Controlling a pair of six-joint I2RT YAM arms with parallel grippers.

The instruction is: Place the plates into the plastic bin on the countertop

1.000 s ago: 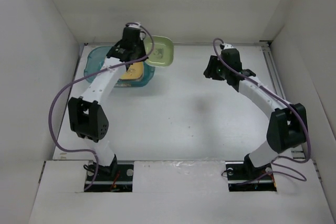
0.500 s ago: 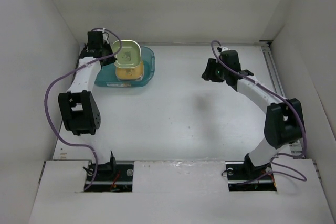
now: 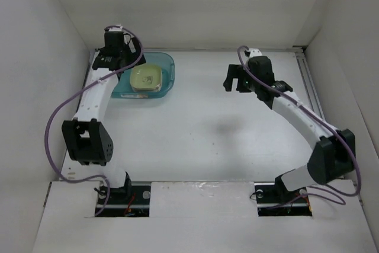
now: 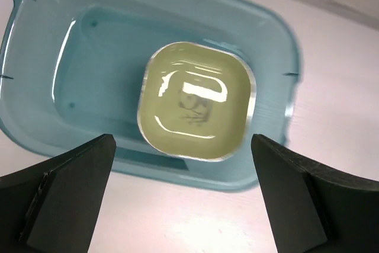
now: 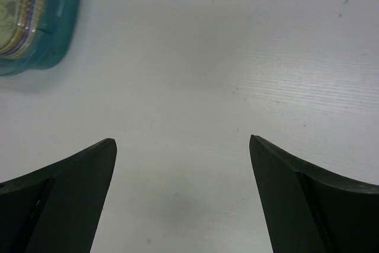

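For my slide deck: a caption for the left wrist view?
Left pincer open over the teal plastic bin, a light green plate lying inside it.

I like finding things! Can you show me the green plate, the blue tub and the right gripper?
green plate point(image 4: 195, 102): left wrist view, its shiny middle.
blue tub point(image 4: 89, 51): left wrist view, its bare floor.
right gripper point(image 5: 182, 143): right wrist view, midway between fingertips.
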